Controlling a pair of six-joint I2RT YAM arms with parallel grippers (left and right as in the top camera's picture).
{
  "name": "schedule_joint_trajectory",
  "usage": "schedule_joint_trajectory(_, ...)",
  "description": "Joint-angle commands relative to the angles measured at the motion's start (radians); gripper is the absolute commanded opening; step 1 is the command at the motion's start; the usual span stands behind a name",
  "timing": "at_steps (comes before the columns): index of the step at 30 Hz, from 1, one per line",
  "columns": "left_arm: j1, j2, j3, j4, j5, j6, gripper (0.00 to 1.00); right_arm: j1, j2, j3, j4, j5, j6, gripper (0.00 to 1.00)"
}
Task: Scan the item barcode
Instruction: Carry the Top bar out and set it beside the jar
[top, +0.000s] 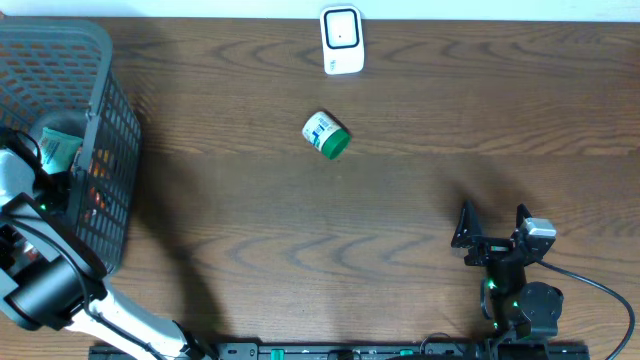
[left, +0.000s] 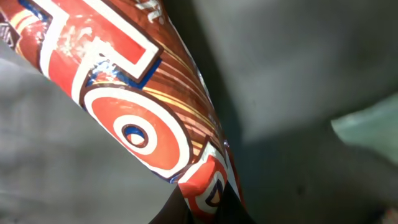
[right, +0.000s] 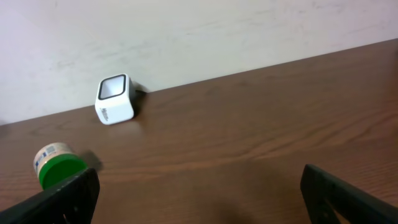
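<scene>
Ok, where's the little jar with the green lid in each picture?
Overhead: the jar lies near the top middle, just below the white scanner.
Left wrist: not in it; a red packet shows, up close, and part of a pale green one at the right edge.
Right wrist: the jar is at the bottom left, with the white scanner above it, further back.
Shared landmark: the white scanner, seen in the overhead and right wrist views.

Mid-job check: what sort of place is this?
Probably a mock shop checkout: a white barcode scanner, a grey mesh basket holding goods, and a green-lidded jar lying on the wooden table.
</scene>
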Motion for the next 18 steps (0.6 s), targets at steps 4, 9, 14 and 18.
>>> schedule_joint_trajectory(4,0.0,-0.174,0.026,-0.01,0.077,0.075,0.07,0.02,-0.005,-0.001,-0.004,0.006,0.008,0.99)
schedule_joint_trajectory(9,0.002,-0.373,0.026,0.013,0.076,0.075,0.07,0.02,-0.005,-0.001,-0.004,0.006,0.008,0.99)
schedule_joint_trajectory(14,0.002,-0.57,0.026,0.037,0.077,0.073,0.07,0.02,-0.005,-0.001,-0.004,0.006,0.008,0.99)
schedule_joint_trajectory(18,0.001,-0.709,0.026,0.095,0.087,0.061,0.07,0.02,-0.005,-0.001,-0.004,0.006,0.008,0.99)
